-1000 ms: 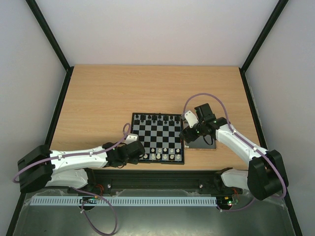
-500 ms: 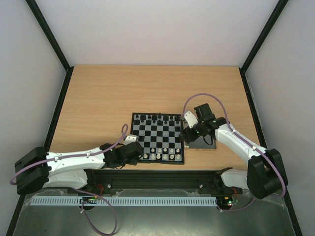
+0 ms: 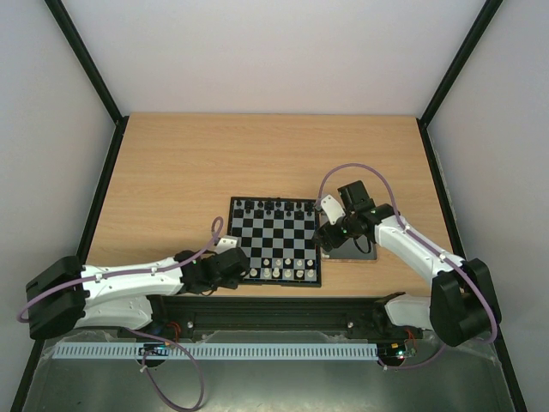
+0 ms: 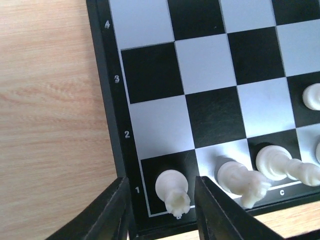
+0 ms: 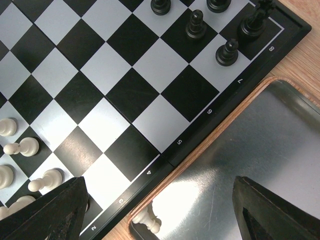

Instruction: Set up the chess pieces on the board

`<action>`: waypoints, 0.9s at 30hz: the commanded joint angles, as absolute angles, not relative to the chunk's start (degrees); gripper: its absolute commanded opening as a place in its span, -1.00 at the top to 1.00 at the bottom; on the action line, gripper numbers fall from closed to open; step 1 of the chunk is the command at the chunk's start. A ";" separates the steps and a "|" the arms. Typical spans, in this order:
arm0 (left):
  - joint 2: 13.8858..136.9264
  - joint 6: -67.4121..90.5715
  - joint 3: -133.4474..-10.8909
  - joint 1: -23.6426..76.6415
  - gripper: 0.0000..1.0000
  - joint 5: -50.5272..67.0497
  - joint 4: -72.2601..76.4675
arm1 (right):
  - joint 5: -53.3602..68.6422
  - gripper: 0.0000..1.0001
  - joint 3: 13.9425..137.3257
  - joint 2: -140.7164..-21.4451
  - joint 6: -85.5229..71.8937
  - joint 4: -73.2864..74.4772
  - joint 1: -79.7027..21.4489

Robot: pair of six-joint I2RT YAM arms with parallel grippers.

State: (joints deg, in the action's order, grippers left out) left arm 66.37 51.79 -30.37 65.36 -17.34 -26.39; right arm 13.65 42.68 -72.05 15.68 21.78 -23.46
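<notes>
- Two hands sit at opposite sides of the board (image 3: 274, 233), which lies on the wooden surface (image 3: 189, 172) close to its near edge.
- Cream chess pieces (image 3: 276, 273) fill much of the board's two near rows, and black pieces (image 5: 195, 24) stand at the far end, on the ranks marked 7 and 8.
- Low over the board's near left corner, the left hand (image 4: 161, 186) is released, with its dark fingers (image 4: 112, 212) spread either side of a white rook (image 4: 172, 189).
- That rook stands upright on the black corner square beside the numeral 1. A strip of square shows between it and the left finger, and only a thin gap on the right, so the left hand grasps nothing.
- Along the same rank come a white knight (image 4: 240, 181) and then a white bishop (image 4: 280, 164), each on its own square.
- Another cream figure (image 4: 312, 96) is cut off by the right edge of the left wrist view.
- Over the line where the board's right border meets the metal tray (image 5: 260, 140), the right hand (image 5: 159, 184) hovers with its fingers wide apart, released and holding nothing.
- One lone cream piece (image 5: 147, 220) is in the tray, close to the rim beside the board. Whether it stands or lies cannot be told.
- Several cream pawns (image 5: 22, 146) show at the left edge of the right wrist view, on the low-numbered ranks.
</notes>
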 commanded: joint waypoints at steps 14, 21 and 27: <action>63.10 34.79 -48.56 57.65 -0.29 -23.12 -29.55 | 8.69 -0.20 63.10 -83.36 25.33 40.57 -7.18; 62.96 33.67 -45.00 53.36 -0.30 -14.83 -18.70 | 3.97 0.01 63.19 -89.31 20.73 39.42 -4.75; 63.62 34.05 -42.26 53.35 -0.29 -11.34 -17.30 | 3.59 0.18 61.10 -93.21 17.94 36.75 -4.71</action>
State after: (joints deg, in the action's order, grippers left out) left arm 63.29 34.83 -44.10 53.65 -14.74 -19.70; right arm 4.86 62.48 -90.83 20.47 35.81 -4.89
